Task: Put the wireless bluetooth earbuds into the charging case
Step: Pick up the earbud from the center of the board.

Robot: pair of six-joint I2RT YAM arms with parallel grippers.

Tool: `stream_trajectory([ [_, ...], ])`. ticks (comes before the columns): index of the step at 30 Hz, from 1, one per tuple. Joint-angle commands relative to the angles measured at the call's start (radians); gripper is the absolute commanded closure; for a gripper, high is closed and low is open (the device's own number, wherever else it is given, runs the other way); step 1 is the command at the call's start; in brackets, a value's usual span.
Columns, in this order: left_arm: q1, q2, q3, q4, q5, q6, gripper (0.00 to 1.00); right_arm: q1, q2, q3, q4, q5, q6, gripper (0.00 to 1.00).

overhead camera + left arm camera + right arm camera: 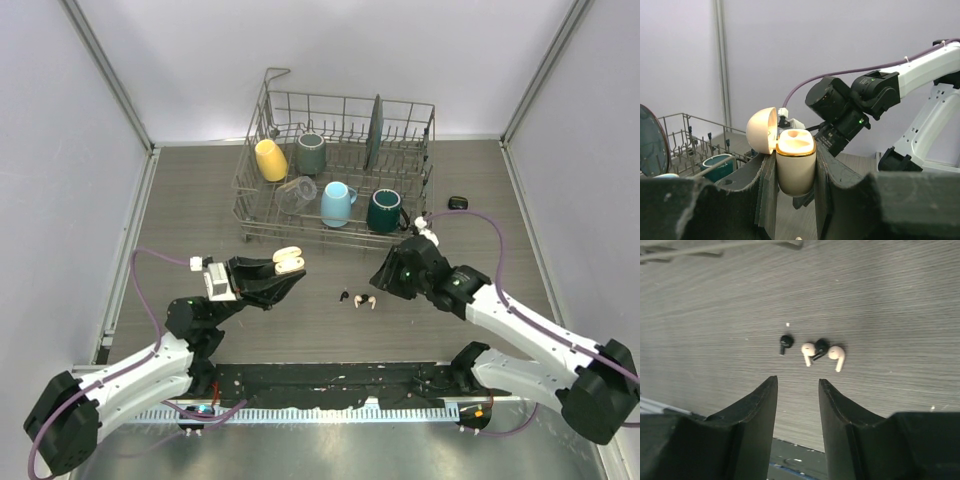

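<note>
**Earbuds on the table, case held open in the left claw**

Four earbuds (821, 346) lie loose on the wooden table (200, 200), in front of the dish rack (262, 190) and between the two arms. Two are black and two are cream-white. One black bud lies a little apart on one side. The other three sit close together, the second black one between the two white ones and seemingly touching them.

The right claw (797, 387) hovers above the buds, pointing down at the table near them. Its fingers stand apart with nothing between them.

The cream charging case (796, 160) is off the table, clamped upright between the fingers of the left claw (285, 270). Its domed lid is swung open to one side and the gold-rimmed top faces up.

The rack holds a yellow mug (270, 159), a grey-green mug (311, 153), a light blue mug (337, 203), a dark green mug (384, 210), a clear glass (297, 193) and a dark plate (374, 130) standing on edge. A small black object (458, 202) lies on the table to the right of the rack.
</note>
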Motion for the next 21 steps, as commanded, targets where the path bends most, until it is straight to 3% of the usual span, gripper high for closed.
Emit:
stream_trajectory([
  [1,-0.003,-0.025,-0.005,0.002,-0.020,0.020,0.98,0.003,0.067,0.015,-0.010,0.050,-0.095,0.58],
  [21,-0.004,-0.063,-0.014,-0.027,-0.025,0.018,1.00,0.063,0.315,0.102,-0.010,0.116,-0.206,0.63],
])
